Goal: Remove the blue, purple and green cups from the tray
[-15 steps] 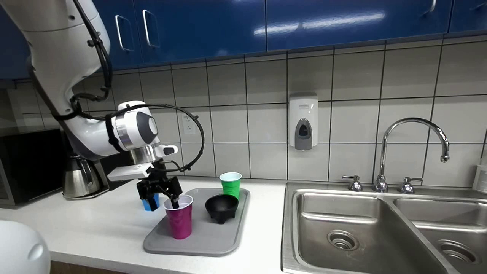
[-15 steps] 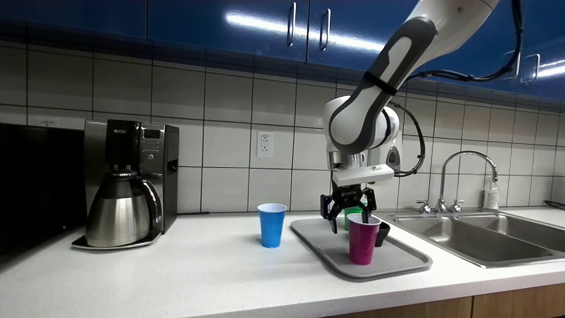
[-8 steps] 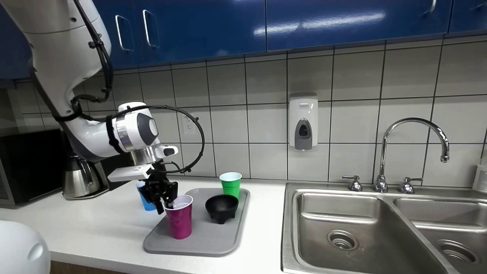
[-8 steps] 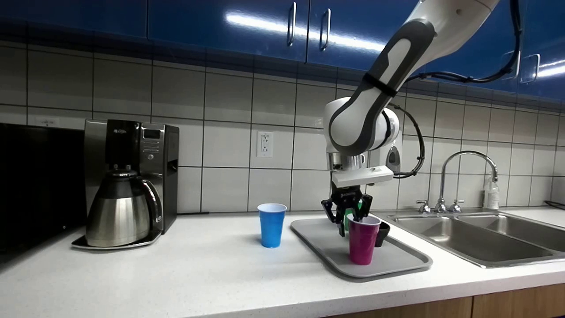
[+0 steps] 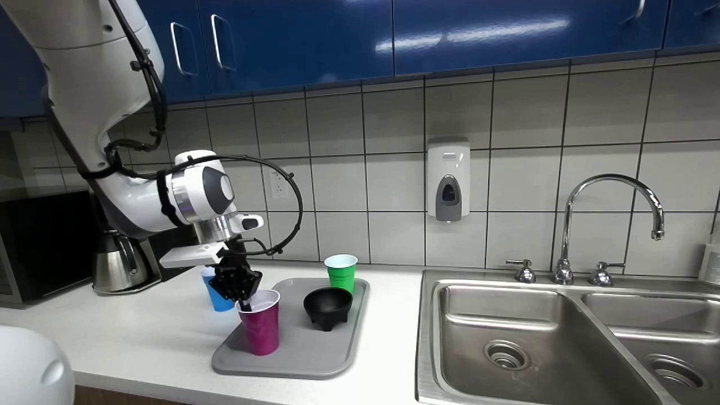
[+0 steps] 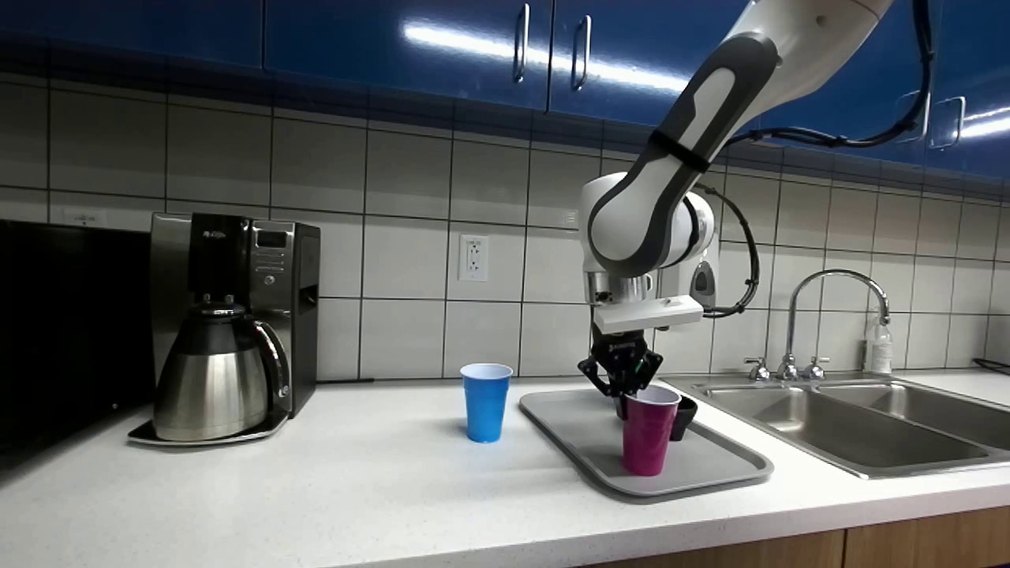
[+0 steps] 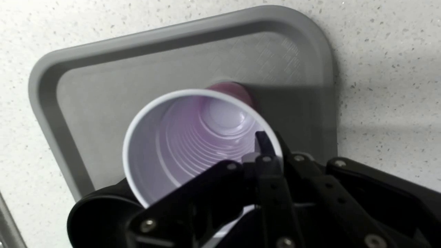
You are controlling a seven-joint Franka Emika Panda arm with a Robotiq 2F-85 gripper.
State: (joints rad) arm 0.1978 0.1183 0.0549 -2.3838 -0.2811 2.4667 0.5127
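Purple cup (image 5: 261, 332): on the tray (image 5: 315, 354), towards 8 o'clock in an exterior view, close to upright; whether its whole base touches down is too fine to tell
Cup's inside: pale and ribbed, visible to the bottom in the wrist view, the rim around 5 o'clock mostly covered
Gripper (image 7: 273, 143): clamped on the purple cup's rim at about 3 o'clock in the wrist view, one finger inside the cup, the other outside and largely masked
Black bowl (image 5: 328, 309): on the tray, between 2 and 3 o'clock from the purple cup in an exterior view, apart from it; cut off at the bottom edge of the wrist view
Green cup (image 5: 341, 275): upright on the tray, towards 1 o'clock in an exterior view, its foot hidden behind the black bowl
Blue cup (image 6: 485, 406): off the tray, upright on the counter (image 6: 339, 489), between 9 and 10 o'clock from the tray in an exterior view
Arm (image 6: 643, 225): cut off by the top edge in both exterior views
Sink (image 5: 489, 312): at 3 o'clock from the tray in an exterior view, cut off at the frame's edge
Black box (image 6: 71, 331): towards 9 o'clock, cut off in both exterior views, hard to make out
White shape (image 5: 34, 365): rounded, towards 8 o'clock in an exterior view, cut off; nature unclear
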